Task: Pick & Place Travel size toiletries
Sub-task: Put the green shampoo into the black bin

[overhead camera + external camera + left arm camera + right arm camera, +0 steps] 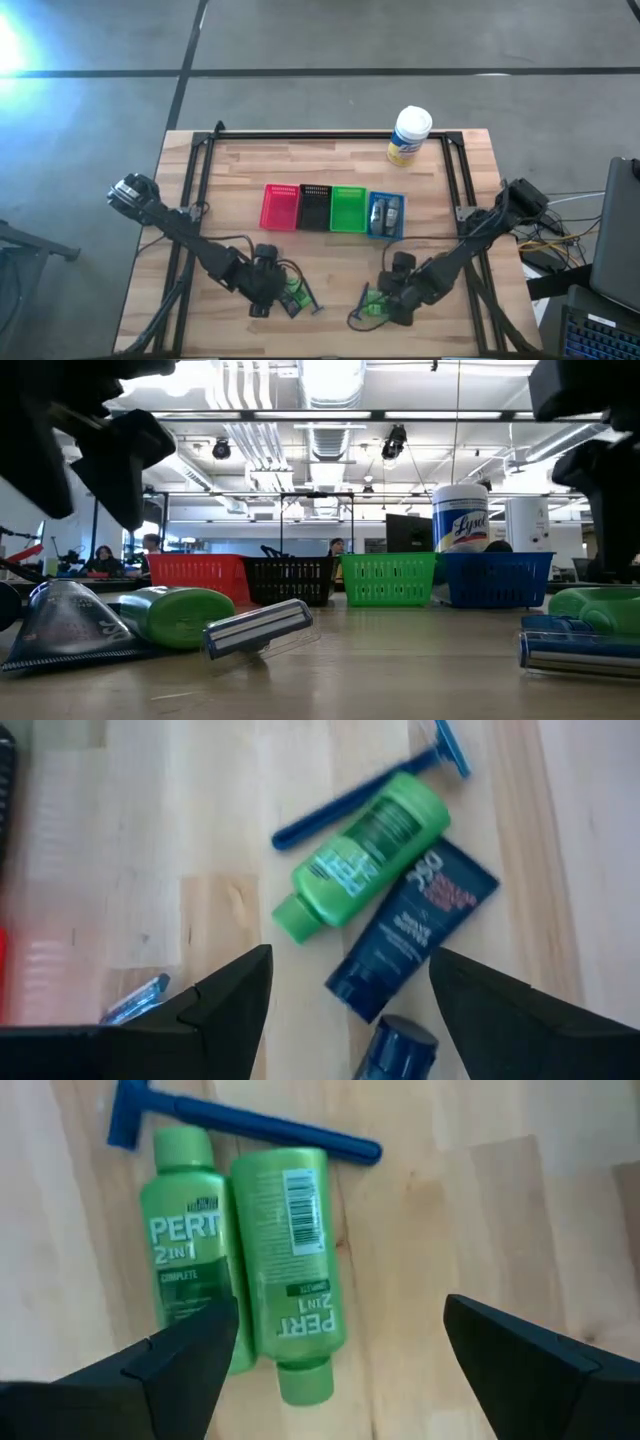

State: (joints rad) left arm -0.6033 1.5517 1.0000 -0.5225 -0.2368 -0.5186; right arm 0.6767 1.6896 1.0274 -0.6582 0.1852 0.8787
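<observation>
Wooden bench (330, 165) seen from above, with four small trays in a row at its middle: one red tray (280, 207), one black tray (315, 207), one green tray (348, 209) and one blue tray (387, 216). The blue tray holds a few small grey items; their number cannot be told. One white canister (409, 135) with a yellow label stands near the far edge of the bench, beyond the trays.

Left end effector (268, 290) hangs low over the near left part of the bench, its fingers (232, 995) spread and gripping nothing. Below it, in the left wrist view, lie one green bottle (362, 855), one dark blue tube (412, 927) touching that bottle's side, and one blue razor (372, 789) just beyond the bottle. The cap of a second dark blue item (402, 1048) shows between the fingers, and part of a pale blue razor head (137, 999) lies beside one finger.

Right end effector (392, 298) hangs low over the near right part of the bench, fingers (180, 1360) likewise spread and empty. Below it lie two green bottles marked PERT 2 IN 1 (290, 1265), side by side and touching, pointing opposite ways. One blue razor (240, 1122) lies across their far ends.

In the low view, one green bottle, one razor head (258, 626) and one dark blue tube end (65, 615) lie at the near left.
</observation>
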